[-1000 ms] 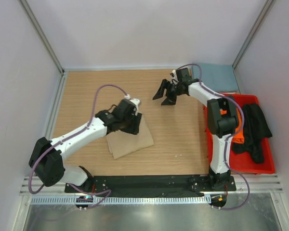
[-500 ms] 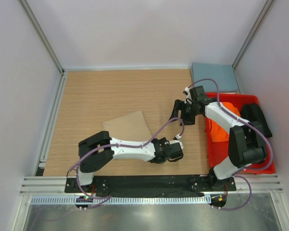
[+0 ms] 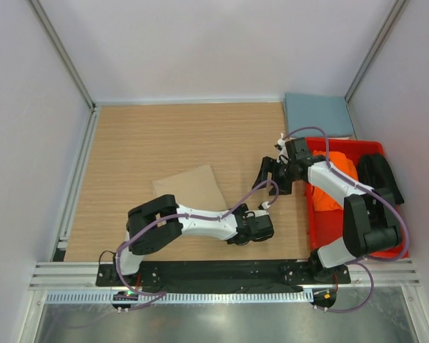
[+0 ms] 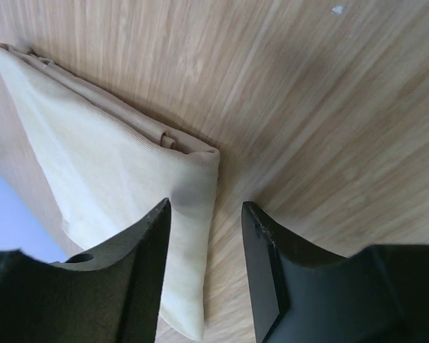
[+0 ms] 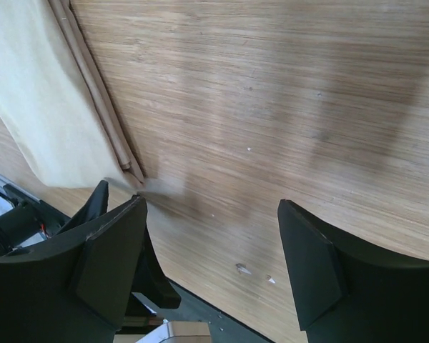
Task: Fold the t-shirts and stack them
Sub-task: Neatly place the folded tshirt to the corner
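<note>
A tan t-shirt point(image 3: 189, 187) lies folded flat on the wooden table, left of centre. It shows again in the left wrist view, t-shirt point(image 4: 107, 164), and at the upper left of the right wrist view, t-shirt point(image 5: 43, 93). An orange t-shirt point(image 3: 329, 182) and a black t-shirt point(image 3: 380, 179) sit crumpled in the red bin point(image 3: 372, 250). A blue-grey t-shirt point(image 3: 318, 114) lies folded at the back right. My left gripper point(image 3: 256, 229) point(image 4: 206, 207) hovers low near the table's front, right of the tan shirt, open and empty. Just left of the bin my right gripper point(image 3: 270, 177) point(image 5: 211, 207) stands wide open, holding nothing.
The red bin fills the right side of the table. Grey walls with metal posts enclose the back and sides. A black base rail point(image 3: 214, 270) runs along the near edge, and purple cables loop off both arms.
My left gripper has come off the tan shirt and swung to the front, right of it. My right gripper has moved from the back centre to beside the bin.
</note>
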